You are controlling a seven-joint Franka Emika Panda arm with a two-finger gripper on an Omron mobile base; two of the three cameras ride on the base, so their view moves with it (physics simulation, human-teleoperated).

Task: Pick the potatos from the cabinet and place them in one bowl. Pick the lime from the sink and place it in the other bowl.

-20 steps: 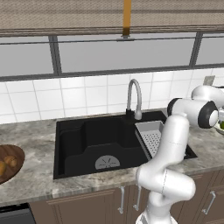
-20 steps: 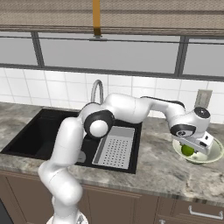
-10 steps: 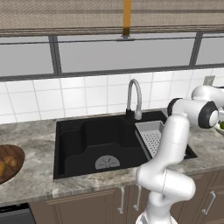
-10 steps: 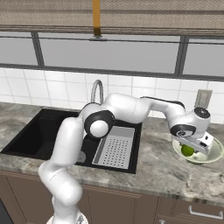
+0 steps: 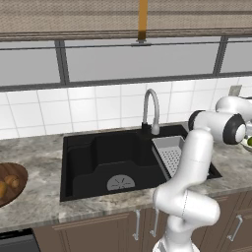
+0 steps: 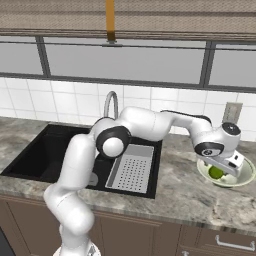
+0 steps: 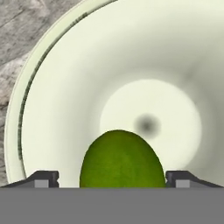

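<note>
Lime (image 6: 216, 172) sits low in the pale bowl (image 6: 248, 174) on the counter (image 6: 185, 195) right of the sink (image 5: 93, 162), and over the last second almost nothing has shifted: it lies on the same spot and the arm has not pulled away. I take that to mean the lime is delivered and only the retreat is left. The gripper (image 6: 227, 167) hangs just above the fruit, reaching down inside the rim. In the hand view its fingertips (image 7: 43, 178) stand spread to either side of the lime with a clear gap on the left only, so the jaws are wide apart and hold nothing. Whether the lime rests fully on the bowl's floor I cannot tell. Far off at the left end, the potatos (image 5: 12, 181) lie in the wooden bowl (image 5: 15, 170), so both halves of the job look done.
</note>
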